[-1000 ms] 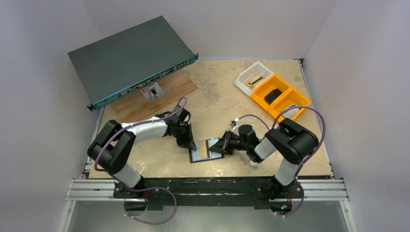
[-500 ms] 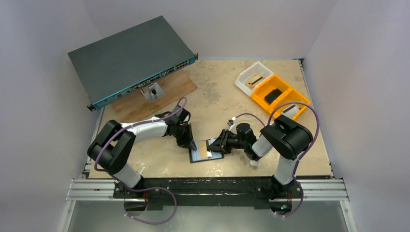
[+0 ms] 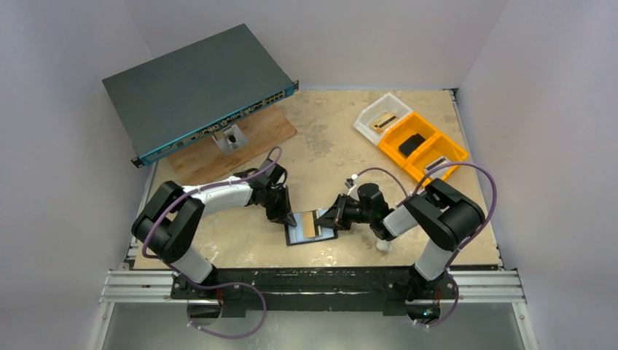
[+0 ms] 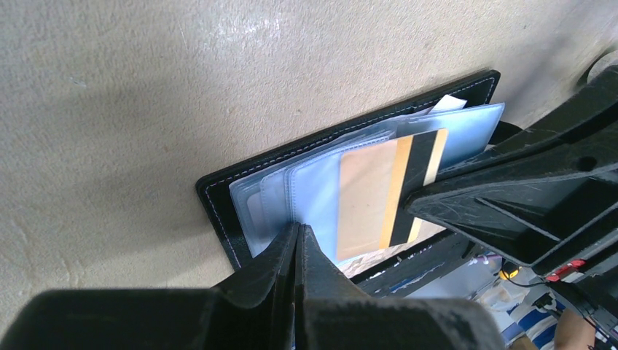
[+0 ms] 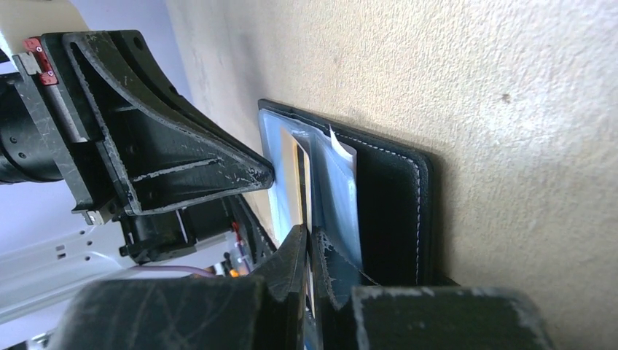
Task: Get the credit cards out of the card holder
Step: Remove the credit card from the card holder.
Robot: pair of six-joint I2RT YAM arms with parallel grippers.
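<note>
The black card holder (image 3: 297, 237) lies open on the table, pale blue clear sleeves up; it also shows in the left wrist view (image 4: 218, 193) and the right wrist view (image 5: 390, 211). A tan card with a black stripe (image 4: 372, 197) sticks partly out of a sleeve. My right gripper (image 3: 326, 221) is shut on that card's edge (image 5: 302, 175). My left gripper (image 3: 289, 219) is shut, its tips (image 4: 297, 227) pressed on the left edge of the sleeves (image 4: 313, 189). Other cards are hidden in the sleeves.
A big dark grey network switch (image 3: 197, 91) rests on a wooden board (image 3: 240, 146) at the back left. An orange tray (image 3: 423, 146) with a black block and a white tray (image 3: 368, 117) stand at the back right.
More of the tan card shows over the open holder than before. My right arm's elbow has moved slightly right. The left arm has not moved.
</note>
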